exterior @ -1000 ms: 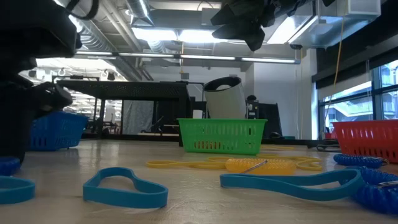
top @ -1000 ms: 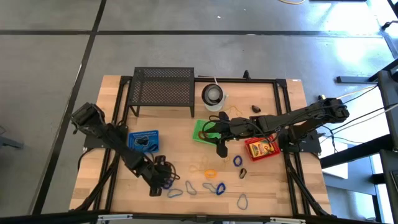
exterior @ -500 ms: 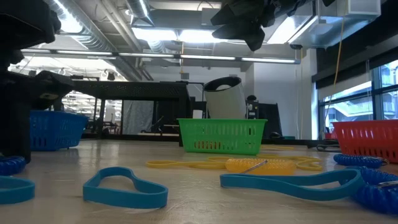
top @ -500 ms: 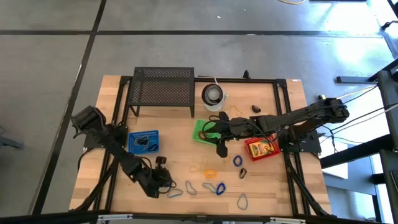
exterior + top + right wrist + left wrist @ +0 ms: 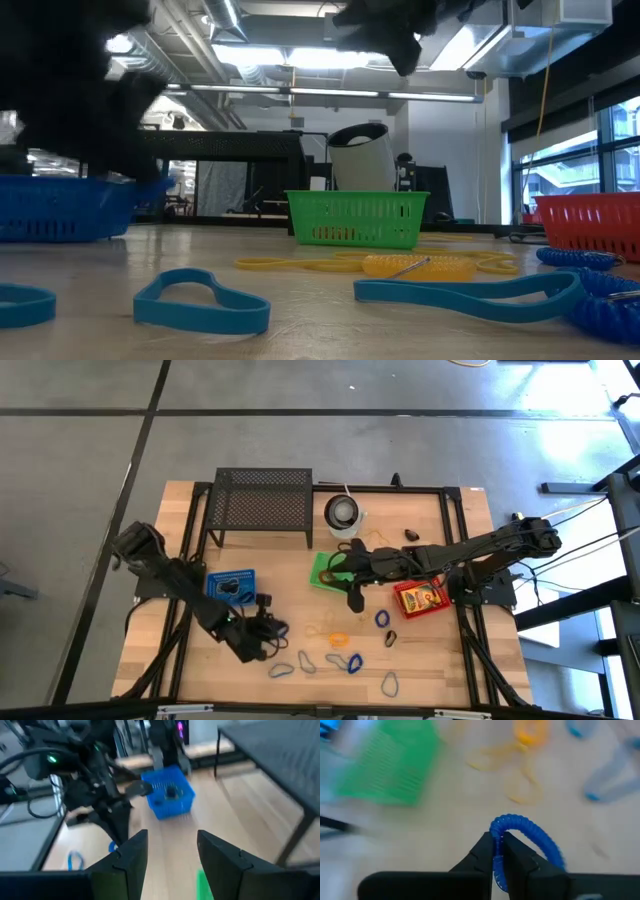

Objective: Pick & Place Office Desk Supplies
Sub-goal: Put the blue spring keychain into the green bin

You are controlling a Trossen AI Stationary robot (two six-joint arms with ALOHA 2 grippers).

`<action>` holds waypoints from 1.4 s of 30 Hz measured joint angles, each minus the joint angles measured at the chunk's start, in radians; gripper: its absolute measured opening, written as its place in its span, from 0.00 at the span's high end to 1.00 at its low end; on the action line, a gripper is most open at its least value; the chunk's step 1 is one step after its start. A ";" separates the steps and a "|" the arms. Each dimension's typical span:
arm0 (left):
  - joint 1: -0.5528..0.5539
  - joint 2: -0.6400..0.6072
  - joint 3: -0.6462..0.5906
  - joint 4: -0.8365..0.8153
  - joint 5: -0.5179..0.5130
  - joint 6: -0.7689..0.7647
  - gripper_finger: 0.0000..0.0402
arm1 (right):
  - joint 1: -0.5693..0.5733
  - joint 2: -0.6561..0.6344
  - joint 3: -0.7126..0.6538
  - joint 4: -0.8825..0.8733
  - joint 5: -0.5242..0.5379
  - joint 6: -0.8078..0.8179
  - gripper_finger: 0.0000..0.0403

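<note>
Near the table's front, left tool pinches blue coiled loop.

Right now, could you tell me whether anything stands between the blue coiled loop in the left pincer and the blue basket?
Nothing visible does: the left pincer holds the blue coiled loop just beside the blue basket, with bare tabletop between them.

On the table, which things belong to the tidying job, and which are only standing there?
For the job:
- blue coil, held in the left gripper
- loose loops
- blue basket
- green basket
- red basket

Only standing there:
- black mesh rack
- white cup
- right gripper, waiting with its jaws open above the green basket
</note>
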 joint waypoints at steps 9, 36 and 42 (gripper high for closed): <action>0.069 -0.128 0.001 0.117 -0.582 0.081 0.95 | 0.002 0.046 0.000 0.150 -0.100 -0.059 0.57; 0.207 -0.105 0.003 0.837 -0.199 0.782 0.95 | 0.002 0.086 0.000 0.184 -0.107 -0.164 0.57; 0.253 -0.105 0.003 0.896 -0.160 0.855 0.95 | 0.002 0.086 0.000 0.184 -0.105 -0.165 0.57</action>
